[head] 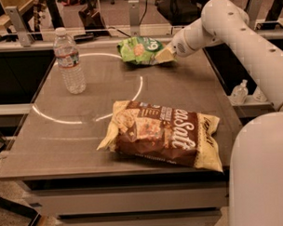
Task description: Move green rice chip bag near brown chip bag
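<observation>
The green rice chip bag is at the far middle of the table, its right end raised a little. My gripper reaches in from the right and is shut on the bag's right edge; its pale fingers overlap that edge. The brown chip bag lies flat near the table's front right, well apart from the green bag.
A clear water bottle stands upright at the far left of the grey table. My white arm spans the right side. A small bottle sits on a ledge off the table's right edge.
</observation>
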`<move>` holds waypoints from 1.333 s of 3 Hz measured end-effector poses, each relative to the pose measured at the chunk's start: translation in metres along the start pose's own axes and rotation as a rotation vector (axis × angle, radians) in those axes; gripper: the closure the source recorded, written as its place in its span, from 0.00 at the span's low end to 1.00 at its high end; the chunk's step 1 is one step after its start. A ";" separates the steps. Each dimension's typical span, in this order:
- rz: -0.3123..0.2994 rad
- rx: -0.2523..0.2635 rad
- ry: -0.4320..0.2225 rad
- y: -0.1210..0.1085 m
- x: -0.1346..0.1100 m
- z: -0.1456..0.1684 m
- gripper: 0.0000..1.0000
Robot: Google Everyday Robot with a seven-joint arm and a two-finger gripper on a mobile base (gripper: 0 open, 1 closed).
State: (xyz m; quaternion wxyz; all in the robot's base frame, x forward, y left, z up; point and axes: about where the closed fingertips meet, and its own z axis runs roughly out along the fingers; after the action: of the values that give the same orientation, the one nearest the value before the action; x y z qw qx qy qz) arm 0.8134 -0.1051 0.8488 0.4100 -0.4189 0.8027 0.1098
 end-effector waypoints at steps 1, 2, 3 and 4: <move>-0.021 0.006 -0.008 0.001 -0.003 -0.013 1.00; -0.029 0.010 -0.009 0.010 -0.007 -0.040 1.00; -0.036 0.003 -0.019 0.030 -0.015 -0.085 1.00; -0.034 -0.028 -0.013 0.059 -0.017 -0.124 1.00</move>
State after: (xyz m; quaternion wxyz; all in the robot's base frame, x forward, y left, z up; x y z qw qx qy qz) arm 0.7036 -0.1225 0.9310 0.4113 -0.4376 0.7910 0.1169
